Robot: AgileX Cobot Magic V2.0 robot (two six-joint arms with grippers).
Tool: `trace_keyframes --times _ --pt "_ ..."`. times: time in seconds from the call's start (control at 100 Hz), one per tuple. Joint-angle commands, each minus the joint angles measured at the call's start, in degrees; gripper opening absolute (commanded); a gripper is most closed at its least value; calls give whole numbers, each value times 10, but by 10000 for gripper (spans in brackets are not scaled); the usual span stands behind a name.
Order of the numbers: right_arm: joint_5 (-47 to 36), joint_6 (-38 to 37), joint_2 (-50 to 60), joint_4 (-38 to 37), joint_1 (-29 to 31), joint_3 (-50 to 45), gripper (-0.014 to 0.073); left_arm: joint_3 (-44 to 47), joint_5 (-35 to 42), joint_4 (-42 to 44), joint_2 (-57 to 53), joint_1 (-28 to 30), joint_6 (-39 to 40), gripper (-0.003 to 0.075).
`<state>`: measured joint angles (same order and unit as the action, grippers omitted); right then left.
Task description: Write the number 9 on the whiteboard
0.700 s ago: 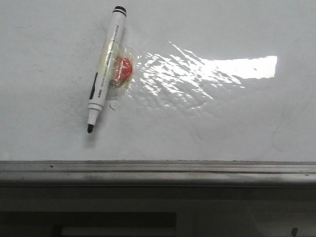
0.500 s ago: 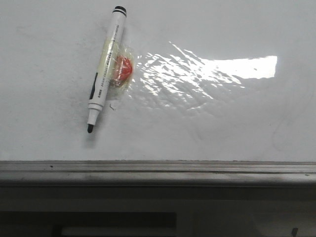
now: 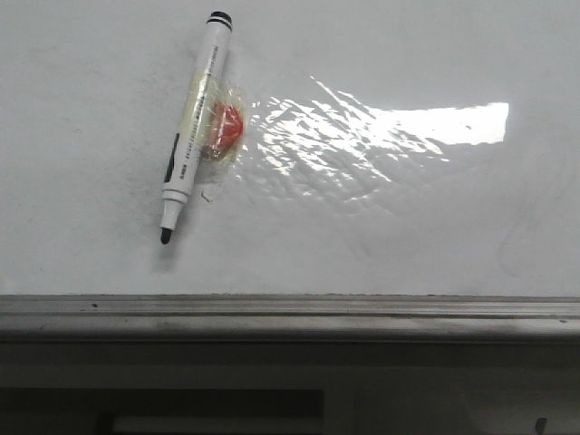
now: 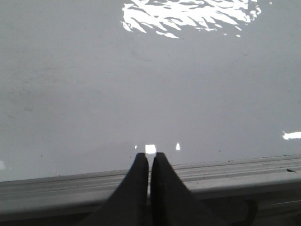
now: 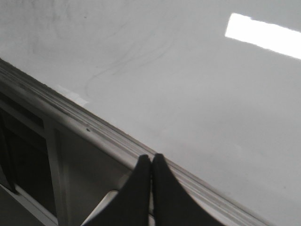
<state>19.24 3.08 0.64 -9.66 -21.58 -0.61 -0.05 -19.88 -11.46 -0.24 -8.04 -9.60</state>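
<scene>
Whiteboard (image 3: 381, 236) glossy, film wrinkled, no 9 visible. Marker (image 3: 192, 127) lies uncapped near its far-left part. Left gripper (image 4: 149, 162) and right gripper (image 5: 151, 165) fingers closed, empty, over near edge rail (image 3: 290, 313).

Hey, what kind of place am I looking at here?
Probably a robot test bench: a flat whiteboard with a grey rail, a marker lying on it, nothing homely in view.

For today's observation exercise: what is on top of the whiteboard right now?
On the whiteboard lies an uncapped marker, tip toward the edge rail, with a red lump taped to its barrel. No written 9 is visible. Whatever is under the marker is covered.
</scene>
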Motion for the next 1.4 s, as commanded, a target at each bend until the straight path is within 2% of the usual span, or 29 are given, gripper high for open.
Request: trace_keyframes --times 0.0,0.14,0.24,0.27,0.4,0.53,0.65,0.75,0.87,1.04,1.14,1.24,1.32,1.39 --pt "-10 2 9 -7 2 -16 -61 11 24 -8 -16 1 4 -20" --pt "-41 2 9 -27 2 -16 -61 11 28 9 -16 1 2 -20" --pt "-115 1 9 -19 2 -16 -61 11 45 -15 -16 1 3 -20" --pt "-156 1 9 4 2 -16 -61 11 52 -48 -16 1 3 -20" --pt "-284 1 9 120 1 -16 -61 11 88 -304 -16 1 3 -20" --pt "-299 1 9 242 1 -15 -61 11 127 -460 -16 1 3 -20" --pt "-299 1 9 335 1 -11 -61 10 131 -561 -16 1 1 -20" --pt "-267 4 7 349 1 21 -61 -16 113 -542 -14 -3 -39 -21" --pt "-138 52 -23 337 1 95 -57 -75 87 -470 14 -4 -70 -21" --pt "81 56 -136 219 1 222 -38 -186 -19 -328 127 -4 -78 -20" --pt "135 56 -212 175 1 298 -38 -240 -75 -278 207 -4 -78 -6" --pt "124 56 -256 175 1 355 -38 -279 -108 -277 282 -4 -78 113" --pt "122 56 -277 175 1 390 -32 -301 -135 -280 325 -4 -83 265" --pt "121 56 -289 175 1 409 27 -312 -156 -321 357 -9 -138 370"
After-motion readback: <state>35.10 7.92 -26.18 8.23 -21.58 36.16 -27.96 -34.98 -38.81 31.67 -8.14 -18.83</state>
